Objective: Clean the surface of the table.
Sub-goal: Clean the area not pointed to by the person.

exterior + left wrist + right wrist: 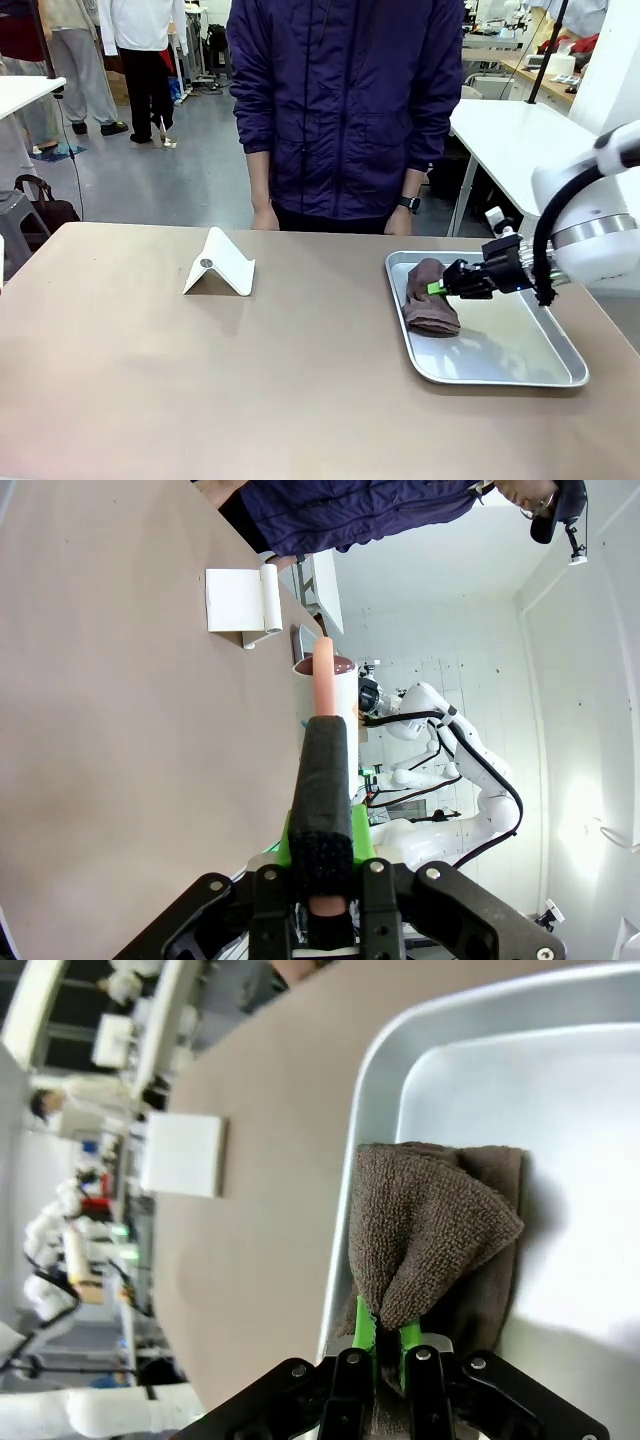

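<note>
Step in hand, likely pick-up: right claw point(440, 288) grasping brown cloth point(430, 305) in tray point(500, 375) at right of worktop point(200, 380); left claw point(325, 780) clenched, holding a stick-like item; next, likely carry cloth onto bare worktop

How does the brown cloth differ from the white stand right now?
Colour and make: the cloth is brown, soft and bunched; the stand is white, stiff and folded like a tent. Place: the cloth lies in the metal tray; the stand sits on the bare table. State: the right gripper is shut on the cloth; nothing touches the stand. Both sit toward the person's side.
</note>
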Motion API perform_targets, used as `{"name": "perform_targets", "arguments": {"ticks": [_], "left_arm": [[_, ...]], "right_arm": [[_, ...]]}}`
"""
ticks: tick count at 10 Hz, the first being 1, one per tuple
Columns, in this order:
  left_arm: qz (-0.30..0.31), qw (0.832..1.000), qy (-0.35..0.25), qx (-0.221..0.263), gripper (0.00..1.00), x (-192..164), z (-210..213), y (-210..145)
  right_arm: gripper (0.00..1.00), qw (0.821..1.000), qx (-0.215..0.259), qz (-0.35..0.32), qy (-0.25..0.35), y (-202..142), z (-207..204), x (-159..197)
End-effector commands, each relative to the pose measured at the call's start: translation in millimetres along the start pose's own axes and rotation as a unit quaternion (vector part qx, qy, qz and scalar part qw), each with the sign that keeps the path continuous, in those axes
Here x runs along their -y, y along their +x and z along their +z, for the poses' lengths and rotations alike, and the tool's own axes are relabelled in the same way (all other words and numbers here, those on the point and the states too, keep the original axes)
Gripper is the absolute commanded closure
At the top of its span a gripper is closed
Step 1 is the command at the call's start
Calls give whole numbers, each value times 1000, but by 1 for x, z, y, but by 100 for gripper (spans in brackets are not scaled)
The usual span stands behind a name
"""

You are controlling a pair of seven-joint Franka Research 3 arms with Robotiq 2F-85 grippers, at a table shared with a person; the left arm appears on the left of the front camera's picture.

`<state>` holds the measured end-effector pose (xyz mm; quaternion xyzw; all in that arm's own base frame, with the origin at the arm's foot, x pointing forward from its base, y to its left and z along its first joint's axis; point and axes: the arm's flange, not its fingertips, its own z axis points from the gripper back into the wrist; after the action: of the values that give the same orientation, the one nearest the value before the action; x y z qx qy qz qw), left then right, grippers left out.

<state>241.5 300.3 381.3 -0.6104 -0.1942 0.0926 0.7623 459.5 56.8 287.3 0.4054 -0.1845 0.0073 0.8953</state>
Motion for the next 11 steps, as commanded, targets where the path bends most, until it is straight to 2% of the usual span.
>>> {"name": "perform_targets", "arguments": {"ticks": [1,3,6,8,11], "left_arm": [[-1,1000,-1,-4,78,3,0,-3],[-1,1000,-1,-4,78,3,0,-3],[-1,1000,-1,-4,78,3,0,-3],[-1,1000,-1,-4,78,3,0,-3],[-1,1000,-1,-4,78,3,0,-3]], "right_arm": [[90,995,25,-36,88,-1,31,9],[90,984,-26,-77,156,-10,86,19],[90,958,-51,-134,248,-23,153,49],[90,941,-72,-160,288,-36,181,70],[90,932,-37,-171,318,-53,204,94]]}}
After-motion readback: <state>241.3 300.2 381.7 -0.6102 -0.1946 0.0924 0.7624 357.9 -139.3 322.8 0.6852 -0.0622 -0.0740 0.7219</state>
